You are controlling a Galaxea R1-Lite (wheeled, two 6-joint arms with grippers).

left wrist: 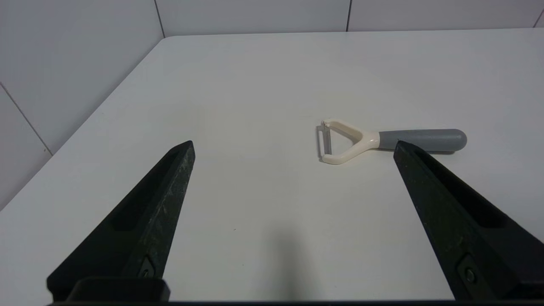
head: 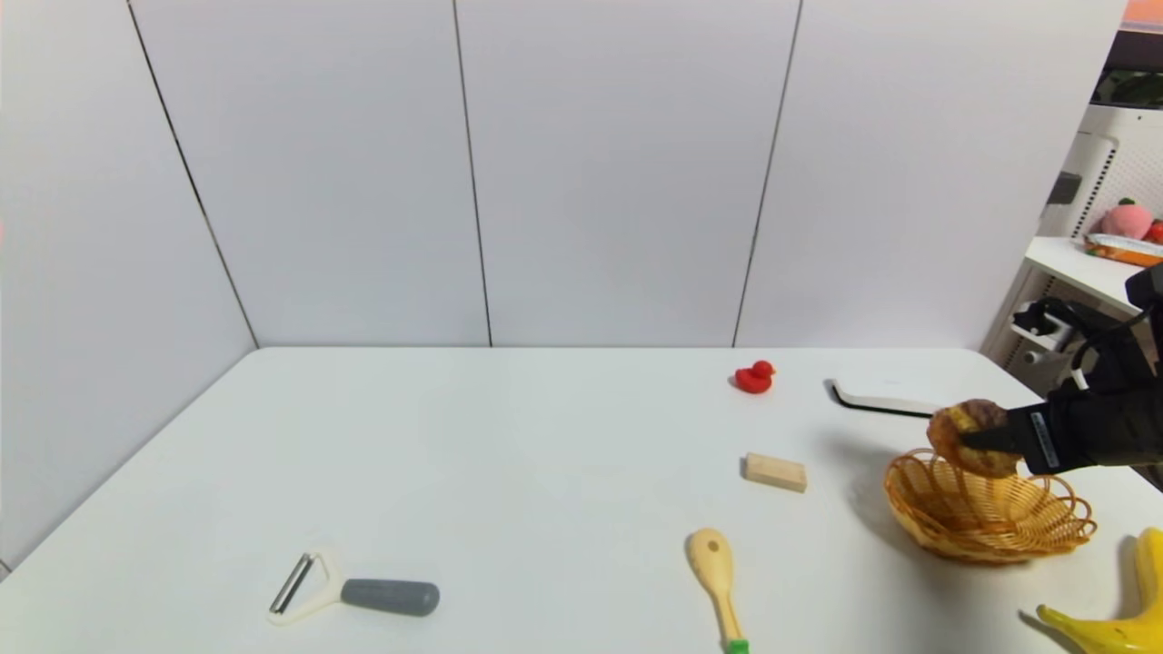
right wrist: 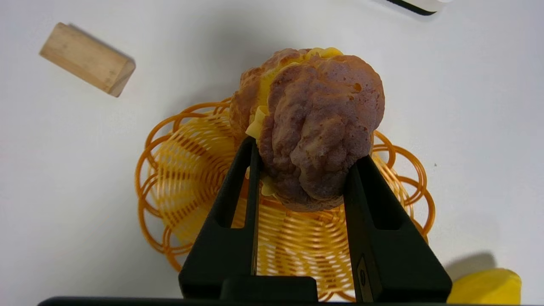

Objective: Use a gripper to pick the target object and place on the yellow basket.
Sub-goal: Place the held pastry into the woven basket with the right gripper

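Note:
My right gripper (head: 977, 442) (right wrist: 304, 148) is shut on the golden-brown bun (head: 970, 436) (right wrist: 312, 127), with both black fingers pressed to its sides. The bun hangs in the air just above the back left rim of the yellow basket (head: 990, 518) (right wrist: 187, 170), which sits at the right of the table. The basket holds nothing. My left gripper (left wrist: 293, 146) is out of the head view and stands open over bare table near the front left, with nothing between its fingers.
A red duck (head: 755, 376), a tan wooden block (head: 775, 472) (right wrist: 87, 59) and a wooden spoon (head: 716, 581) lie left of the basket. A banana (head: 1118, 618) is at the front right corner. A peeler (head: 354, 590) (left wrist: 382, 140) lies front left; a black-and-white tool (head: 877, 401) behind the basket.

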